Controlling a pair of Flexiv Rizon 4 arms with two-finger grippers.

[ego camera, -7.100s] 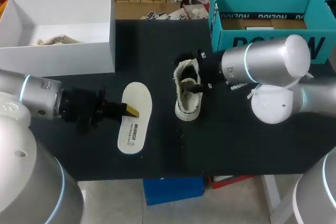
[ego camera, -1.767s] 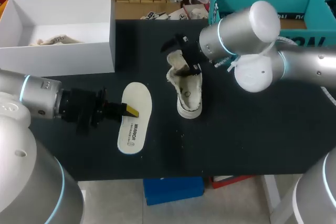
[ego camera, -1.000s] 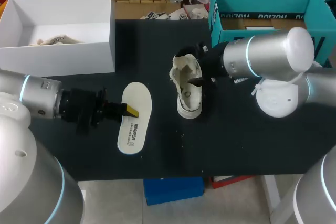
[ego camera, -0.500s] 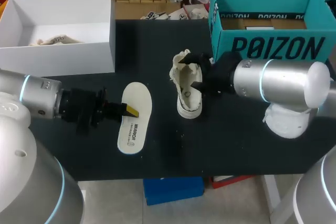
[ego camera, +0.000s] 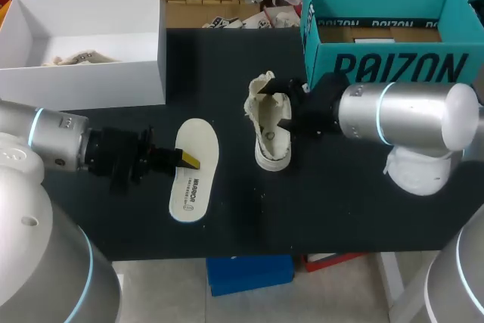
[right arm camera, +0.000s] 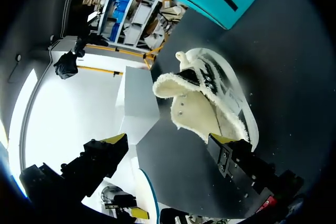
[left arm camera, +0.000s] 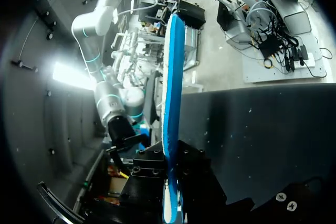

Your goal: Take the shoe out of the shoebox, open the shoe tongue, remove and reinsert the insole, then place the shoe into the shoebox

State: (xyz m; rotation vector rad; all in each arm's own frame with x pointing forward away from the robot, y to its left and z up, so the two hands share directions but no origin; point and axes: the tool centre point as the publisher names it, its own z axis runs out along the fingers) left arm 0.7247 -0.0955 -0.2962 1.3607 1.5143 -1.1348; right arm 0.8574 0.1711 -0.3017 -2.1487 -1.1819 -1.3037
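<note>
Nearest the robot, above the black table (ego camera: 227, 247), the left gripper (ego camera: 184, 159) has not moved over the past several seconds: its fingers stay clamped on the edge of the white insole (ego camera: 198, 179), which is held in the air, printed side up, and shows a blue underside in the left wrist view. Just beyond it the right arm has changed. A moment ago it was lower, at the shoe's far end; it has since risen and swung back to the right. The right gripper (right arm camera: 169, 140) now sits just beside the shoe (ego camera: 271, 141), fingers spread wide and holding nothing. This suggests the tongue is already opened and the insole is out, so putting the insole back is probably next. The shoe is cream-white with a pale rubber sole and rests upright near the table's middle, heel toward the robot. Its fleecy tongue (right arm camera: 173, 88) stands folded up and back, leaving the mouth gaping. At the far edge are a white box (ego camera: 83, 85) on the left and a teal box (ego camera: 393, 66) on the right, both open; I cannot tell which is the shoebox.
</note>
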